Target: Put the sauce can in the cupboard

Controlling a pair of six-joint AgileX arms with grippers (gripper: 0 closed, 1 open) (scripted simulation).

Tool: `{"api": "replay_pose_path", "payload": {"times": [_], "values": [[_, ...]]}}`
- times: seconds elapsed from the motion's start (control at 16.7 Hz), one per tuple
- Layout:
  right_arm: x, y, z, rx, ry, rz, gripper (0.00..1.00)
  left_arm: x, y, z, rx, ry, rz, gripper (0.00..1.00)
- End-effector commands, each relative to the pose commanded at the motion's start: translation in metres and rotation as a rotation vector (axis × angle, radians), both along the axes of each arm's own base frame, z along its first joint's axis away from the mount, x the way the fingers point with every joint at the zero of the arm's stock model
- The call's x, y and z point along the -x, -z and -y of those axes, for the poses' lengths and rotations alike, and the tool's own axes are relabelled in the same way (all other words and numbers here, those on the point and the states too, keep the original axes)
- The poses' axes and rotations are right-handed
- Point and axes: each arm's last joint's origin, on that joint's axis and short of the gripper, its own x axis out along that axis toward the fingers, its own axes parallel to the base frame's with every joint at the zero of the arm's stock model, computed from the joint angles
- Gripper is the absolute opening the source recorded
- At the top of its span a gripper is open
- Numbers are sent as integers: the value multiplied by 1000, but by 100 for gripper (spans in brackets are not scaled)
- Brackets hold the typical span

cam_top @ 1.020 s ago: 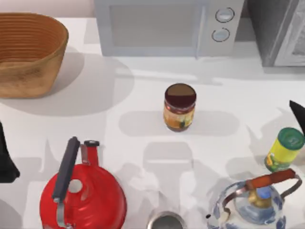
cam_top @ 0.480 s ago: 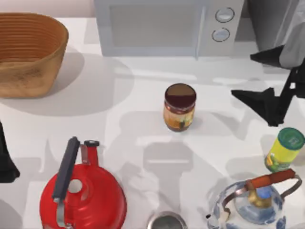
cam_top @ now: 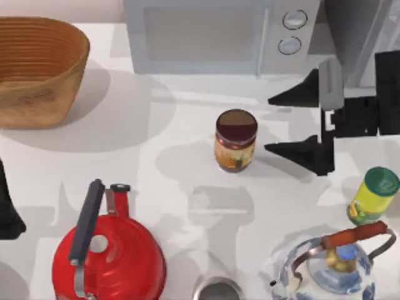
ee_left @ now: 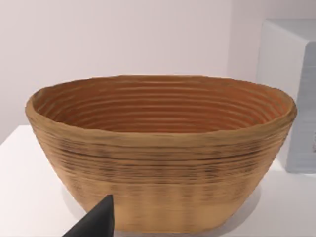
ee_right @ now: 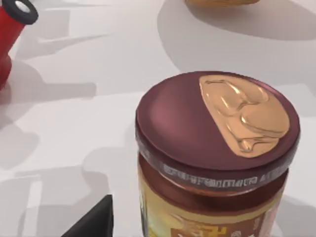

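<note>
The sauce can (cam_top: 235,140) stands upright in the middle of the table, with a dark maroon lid and an orange-yellow label. My right gripper (cam_top: 269,125) is open just to the can's right, fingers pointing left at it and not touching it. In the right wrist view the sauce can (ee_right: 217,148) looms close, with one dark finger (ee_right: 96,222) beside it. The grey cupboard (cam_top: 359,37) stands at the back right, behind the right arm. My left arm (cam_top: 7,212) sits parked at the table's left edge.
A light grey microwave (cam_top: 212,34) stands behind the can. A woven basket (cam_top: 37,69) is at the back left. A red kettle (cam_top: 109,250), a metal cup (cam_top: 217,290), a blue-white teapot (cam_top: 337,262) and a yellow-green container (cam_top: 373,195) line the front and right.
My right gripper has come in from the right edge and moved left, ending open just beside the sauce can. The can and the left arm have not moved.
</note>
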Motion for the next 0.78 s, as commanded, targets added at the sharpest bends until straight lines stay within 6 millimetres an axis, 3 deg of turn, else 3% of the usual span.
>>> {"api": "replay_pose_path", "payload": {"times": [0.36, 0.78], "values": [[-17, 48, -13, -66, -129, 11, 100, 0, 0, 0, 0, 0, 0, 100], [-18, 51, -11, -69, -130, 11, 100, 0, 0, 0, 0, 0, 0, 100]]}}
